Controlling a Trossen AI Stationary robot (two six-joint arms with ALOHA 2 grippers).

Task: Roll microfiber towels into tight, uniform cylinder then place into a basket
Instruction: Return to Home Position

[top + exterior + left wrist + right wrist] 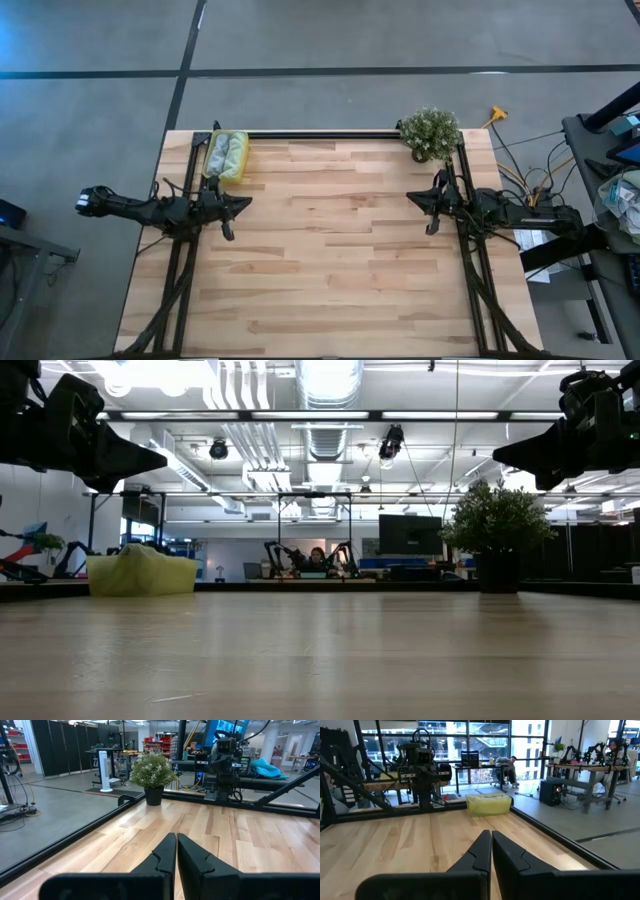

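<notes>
Towels [224, 153], both rolled, lie side by side in the yellow basket [244, 166] at the table's [330, 260] far-left corner, its long axis running far-to-near. The left gripper [245, 202], clenched empty, hangs nearer; the right gripper [411, 197], also clenched, sits by the right edge.

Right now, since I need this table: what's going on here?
Nothing is being handled. The rolled towels lie in the yellow basket at the table's far left corner. The left gripper and right gripper hover shut and empty above the table's sides, the right one near the potted plant.
</notes>
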